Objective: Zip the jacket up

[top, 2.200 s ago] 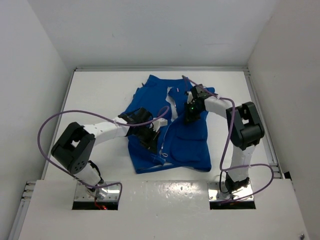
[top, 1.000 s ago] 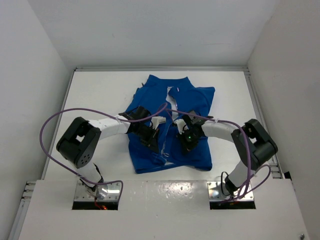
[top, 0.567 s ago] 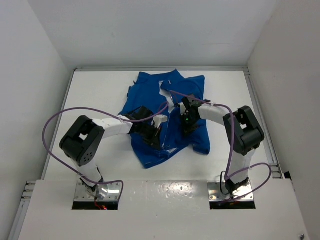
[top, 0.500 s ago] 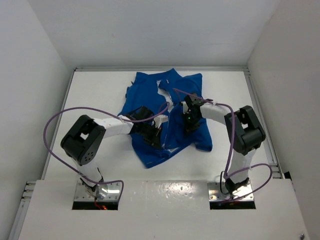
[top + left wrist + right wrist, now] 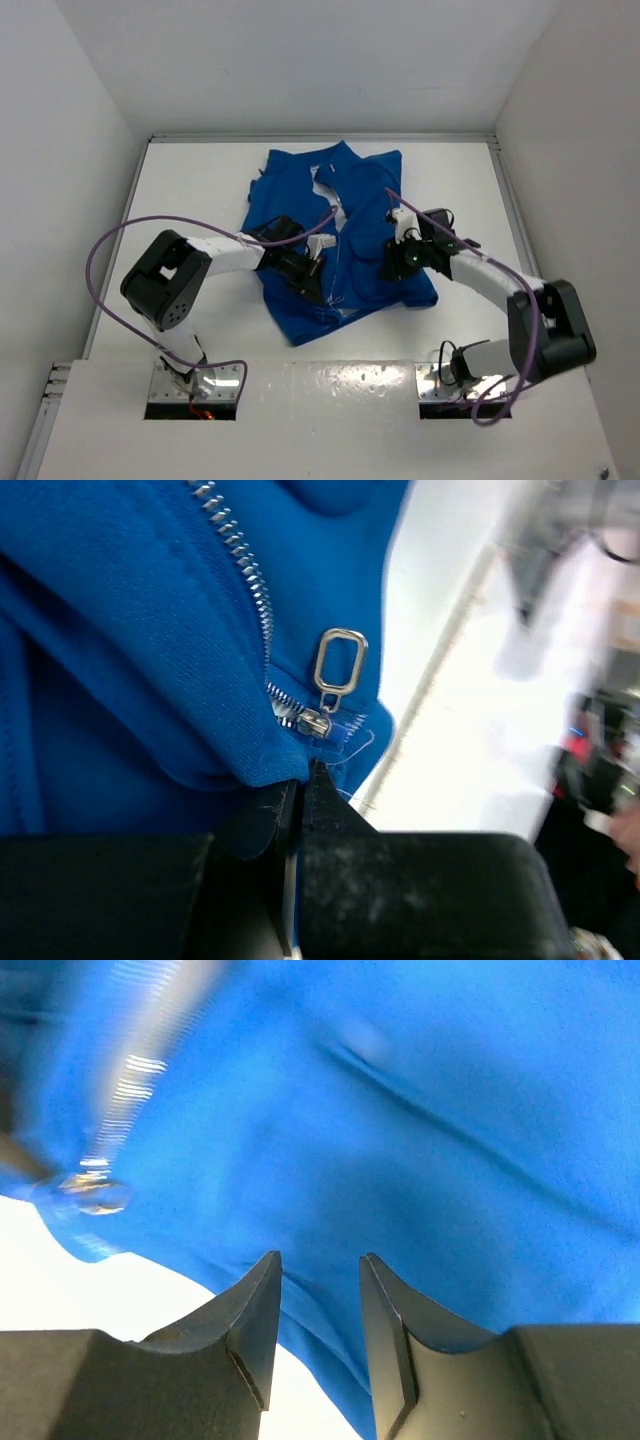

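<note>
- Overhead: bright, even white light; soft, faint shadows; sharp all over.
- Just ahead of the left gripper (image 5: 300, 780) the zipper pull (image 5: 338, 670) is crisp; everything to its right is smeared.
- Ahead of the right gripper (image 5: 318, 1272) the jacket (image 5: 450, 1110) is blurred and the zipper teeth (image 5: 130, 1070) are streaked.

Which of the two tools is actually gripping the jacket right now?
The left tool: it is pinched shut on the hem of the jacket, right beside the zipper pull. The right tool is open, hovering over the fabric.

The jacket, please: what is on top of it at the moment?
The left hand rests on the jacket, pinching its hem; the right hand is above it, open. Fabric beneath them is hidden.
</note>
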Robot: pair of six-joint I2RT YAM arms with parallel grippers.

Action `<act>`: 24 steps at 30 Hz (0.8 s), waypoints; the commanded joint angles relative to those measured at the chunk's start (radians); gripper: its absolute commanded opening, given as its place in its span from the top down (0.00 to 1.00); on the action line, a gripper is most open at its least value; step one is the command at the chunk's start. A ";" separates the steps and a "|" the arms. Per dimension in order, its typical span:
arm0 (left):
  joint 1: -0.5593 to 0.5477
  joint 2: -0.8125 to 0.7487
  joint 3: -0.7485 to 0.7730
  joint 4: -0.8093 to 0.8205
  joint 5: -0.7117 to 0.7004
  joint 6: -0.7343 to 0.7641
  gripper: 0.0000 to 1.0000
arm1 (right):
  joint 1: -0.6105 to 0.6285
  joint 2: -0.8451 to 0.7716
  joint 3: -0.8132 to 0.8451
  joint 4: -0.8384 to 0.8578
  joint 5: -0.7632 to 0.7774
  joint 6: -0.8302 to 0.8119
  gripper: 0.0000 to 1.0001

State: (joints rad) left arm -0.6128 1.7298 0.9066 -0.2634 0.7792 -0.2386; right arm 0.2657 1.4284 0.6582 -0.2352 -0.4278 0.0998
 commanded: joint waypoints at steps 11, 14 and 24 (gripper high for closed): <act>0.012 -0.179 -0.104 0.075 0.230 0.021 1.00 | 0.073 -0.013 -0.019 0.307 -0.721 0.158 0.70; 0.012 -0.190 -0.104 0.084 0.204 0.021 1.00 | 0.089 0.058 -0.020 0.411 -0.779 0.377 0.70; 0.012 -0.190 -0.114 0.096 0.152 0.012 1.00 | 0.110 0.167 -0.051 0.660 -0.878 0.675 0.69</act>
State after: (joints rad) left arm -0.6048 1.5661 0.7979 -0.1913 0.9192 -0.2375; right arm 0.3653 1.5799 0.6018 0.3389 -1.2453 0.6998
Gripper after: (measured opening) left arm 0.064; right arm 0.307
